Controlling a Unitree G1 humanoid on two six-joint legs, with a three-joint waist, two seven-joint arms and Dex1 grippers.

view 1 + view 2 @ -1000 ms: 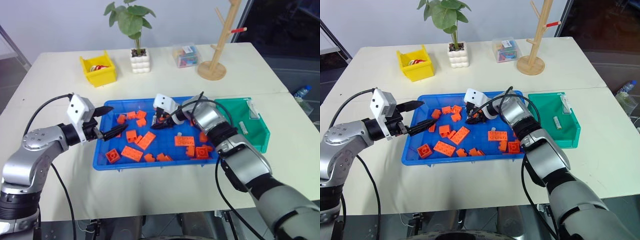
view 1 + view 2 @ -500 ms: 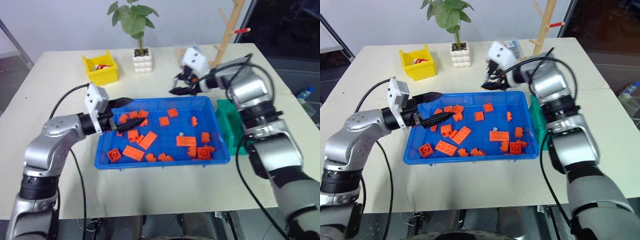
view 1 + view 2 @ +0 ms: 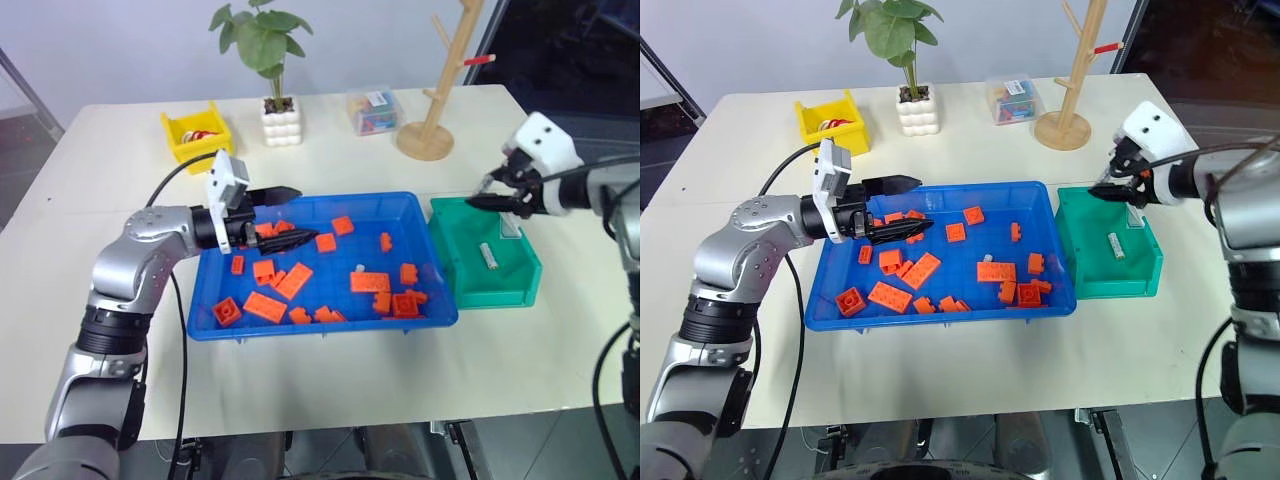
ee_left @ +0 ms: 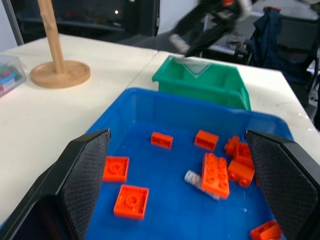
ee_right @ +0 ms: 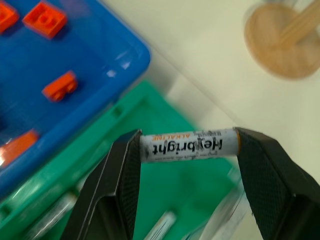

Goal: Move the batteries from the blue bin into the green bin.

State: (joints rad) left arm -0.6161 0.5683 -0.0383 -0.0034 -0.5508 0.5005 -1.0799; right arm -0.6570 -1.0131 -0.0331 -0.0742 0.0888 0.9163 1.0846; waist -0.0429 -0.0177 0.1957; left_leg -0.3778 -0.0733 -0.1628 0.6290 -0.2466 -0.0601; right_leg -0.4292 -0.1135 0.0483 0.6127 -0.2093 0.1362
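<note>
The right gripper (image 5: pixel 187 145) is clamped end to end on a battery (image 5: pixel 189 144), a smooth pale cylinder with black lettering, pinched between two black, finely textured fingers (image 5: pixel 117 172). It hangs over the far rim of the green bin (image 3: pixel 1080 275), a glossy teal plastic box with sloped walls. Below the gripper, on the bin's floor, lies another battery (image 3: pixel 1117 245), and a clear strip leans against the far wall.

The left gripper (image 4: pixel 177 185) has its broad, wedge-shaped fingers (image 4: pixel 82 175) spread wide apart and empty, pointing level over the blue bin (image 3: pixel 330 325), a shallow, shiny rectangular tray. Ahead of it, between the fingers, studded orange bricks (image 4: pixel 216 172) lie scattered, and one more battery (image 4: pixel 192 177) rests partly tucked against a long brick.
</note>
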